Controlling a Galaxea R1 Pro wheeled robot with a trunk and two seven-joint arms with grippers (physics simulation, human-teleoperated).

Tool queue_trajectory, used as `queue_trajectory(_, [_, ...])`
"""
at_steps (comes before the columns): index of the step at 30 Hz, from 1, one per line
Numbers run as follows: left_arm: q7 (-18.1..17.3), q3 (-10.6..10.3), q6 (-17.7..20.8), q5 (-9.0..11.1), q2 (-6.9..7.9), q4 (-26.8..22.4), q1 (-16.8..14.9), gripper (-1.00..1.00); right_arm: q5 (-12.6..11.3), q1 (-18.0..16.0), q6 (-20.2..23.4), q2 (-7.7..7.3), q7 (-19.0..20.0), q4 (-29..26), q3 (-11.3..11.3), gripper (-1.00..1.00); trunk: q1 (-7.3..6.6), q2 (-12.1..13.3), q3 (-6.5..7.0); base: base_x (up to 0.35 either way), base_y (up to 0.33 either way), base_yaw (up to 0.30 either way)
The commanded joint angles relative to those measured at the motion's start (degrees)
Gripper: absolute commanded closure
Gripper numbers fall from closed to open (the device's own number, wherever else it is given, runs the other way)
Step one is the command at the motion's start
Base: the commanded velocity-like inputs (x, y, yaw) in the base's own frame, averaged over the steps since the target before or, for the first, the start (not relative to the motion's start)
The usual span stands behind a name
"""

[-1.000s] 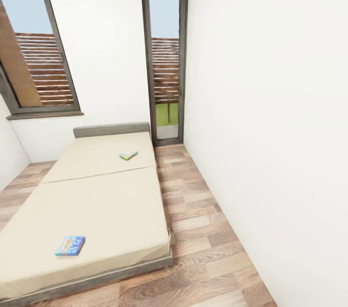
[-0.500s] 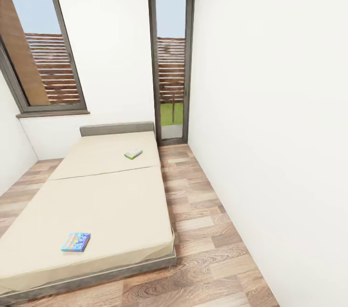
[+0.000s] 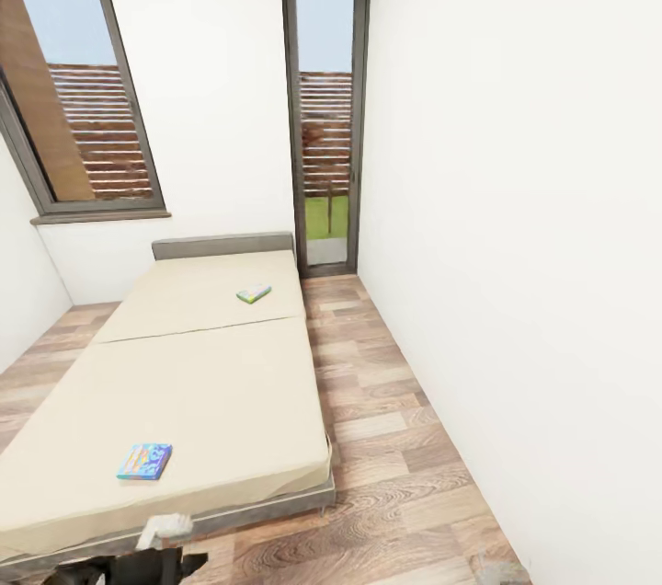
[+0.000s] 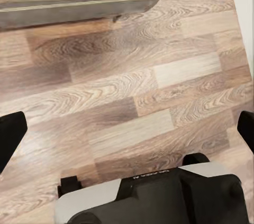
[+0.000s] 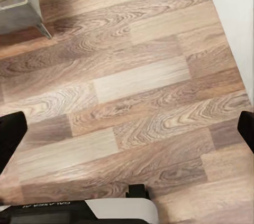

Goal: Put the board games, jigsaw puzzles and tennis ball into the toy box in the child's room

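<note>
Two board games lie on the bed in the child's room. A blue colourful one is near the foot end. A pale one with a green edge is up near the headboard. My left gripper is open over bare wood floor, just short of the bed's grey frame. My right gripper is also open over the floor, with the bed's corner off to one side. The table, toy box, jigsaw puzzles and tennis ball are out of view.
A strip of wood-plank floor runs between the bed and the white right wall. Tall grey-framed windows stand behind the headboard. My left arm pokes in at the lower edge, and my base sits below the left gripper.
The head view swung a little one second ago, then held still. Since half a second ago parts of both arms have come up into its bottom edge. The board games have not moved.
</note>
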Motion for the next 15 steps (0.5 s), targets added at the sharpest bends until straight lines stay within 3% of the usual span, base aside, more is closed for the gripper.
queue_trajectory(1, [-0.43,1.76,3.76,0.03,0.1,-5.31,-0.08,-1.0,-0.47,1.45,9.31,0.32,-0.13,-10.91,-0.2,-1.0,0.04,-0.12,-0.13,0.0,0.0,0.0])
queue_trajectory(3, [-0.38,2.97,7.54,0.02,0.1,-10.34,-0.21,-1.0,-0.56,2.2,16.32,0.56,-0.15,-17.95,-0.29,-1.0,0.04,-0.12,-0.13,0.0,0.0,0.0])
queue_trajectory(6, [-0.04,4.05,12.17,0.0,0.0,-15.71,-1.24,-1.0,-0.62,2.08,22.78,0.77,-0.16,-22.65,-0.21,-1.0,0.04,-0.12,-0.13,0.0,0.0,0.0])
queue_trajectory(8, [0.82,4.76,15.38,-0.09,0.02,-18.31,-3.87,-1.0,-1.16,-0.35,26.69,1.0,-0.09,-24.85,-0.17,-1.0,0.04,-0.12,-0.13,0.0,0.0,0.0])
queue_trajectory(11, [2.78,7.01,16.94,-0.14,0.07,-18.87,-7.08,-1.0,-2.68,-3.01,28.53,1.84,-0.17,-25.51,0.05,-1.0,0.04,-0.12,-0.13,0.0,0.0,0.0])
queue_trajectory(15, [8.69,12.2,17.09,0.04,-0.28,-18.3,-9.54,-1.0,-3.94,-4.9,29.71,2.71,-0.16,-26.04,0.24,-1.0,0.04,-0.12,-0.13,0.0,0.0,0.0])
